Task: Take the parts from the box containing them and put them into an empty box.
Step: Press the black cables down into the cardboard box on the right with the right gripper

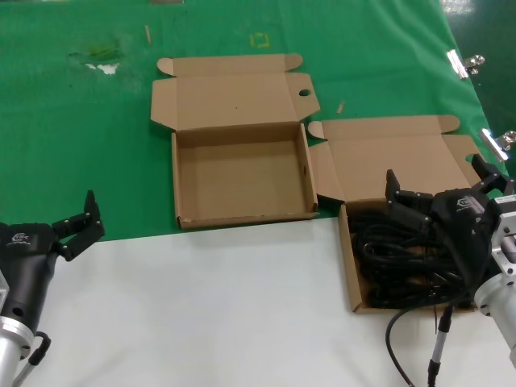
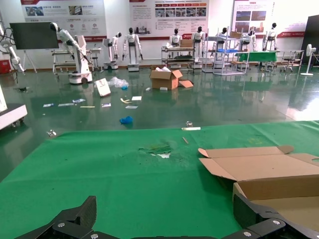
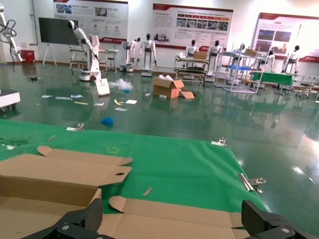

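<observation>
Item: my right gripper (image 1: 439, 187), fingers spread wide, nothing between them, poised over the box containing them (image 1: 348, 266); my wrist covers that tray's right part, so its right wall is hidden. My own cable (image 1: 395, 343) crosses its near edge.

Item: the parts (image 1: 385, 256), black cords tangled in that box; count cannot be made out.

Item: my left gripper (image 1: 79, 226), fingers parted and empty, over the white surface (image 1: 201, 306), well to the left of the cord box; the arm is cut off at the frame's edge.

Item: boxes, two. The empty box (image 1: 242, 216) sits just left of and slightly beyond the cord box, lid folded back on the green mat (image 1: 81, 145).

Item: metal clips (image 1: 463, 63), beyond the cord box at the mat's right edge, partly cropped.
</observation>
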Robot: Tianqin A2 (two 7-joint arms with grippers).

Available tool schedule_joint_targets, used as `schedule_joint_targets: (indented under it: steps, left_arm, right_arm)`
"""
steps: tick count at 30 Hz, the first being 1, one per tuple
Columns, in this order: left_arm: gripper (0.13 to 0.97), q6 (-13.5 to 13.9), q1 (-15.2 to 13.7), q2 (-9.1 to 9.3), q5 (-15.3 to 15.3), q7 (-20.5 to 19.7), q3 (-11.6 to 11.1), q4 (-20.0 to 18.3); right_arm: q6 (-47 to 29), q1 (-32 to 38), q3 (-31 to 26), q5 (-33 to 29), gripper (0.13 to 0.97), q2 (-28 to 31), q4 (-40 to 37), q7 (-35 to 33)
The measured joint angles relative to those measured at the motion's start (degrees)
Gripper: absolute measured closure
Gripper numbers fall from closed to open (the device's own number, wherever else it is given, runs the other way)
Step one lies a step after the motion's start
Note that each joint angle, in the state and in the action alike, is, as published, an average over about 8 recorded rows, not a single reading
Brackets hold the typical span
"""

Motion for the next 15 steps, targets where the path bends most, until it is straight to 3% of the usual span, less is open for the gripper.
schedule_joint_targets:
  steps: [15]
  left_arm:
    - [0.132, 0.00, 0.00, 0.00, 0.00, 0.00, 0.00, 0.00]
  right_arm:
    - [0.00, 0.00, 0.00, 0.00, 0.129, 0.00, 0.00, 0.00]
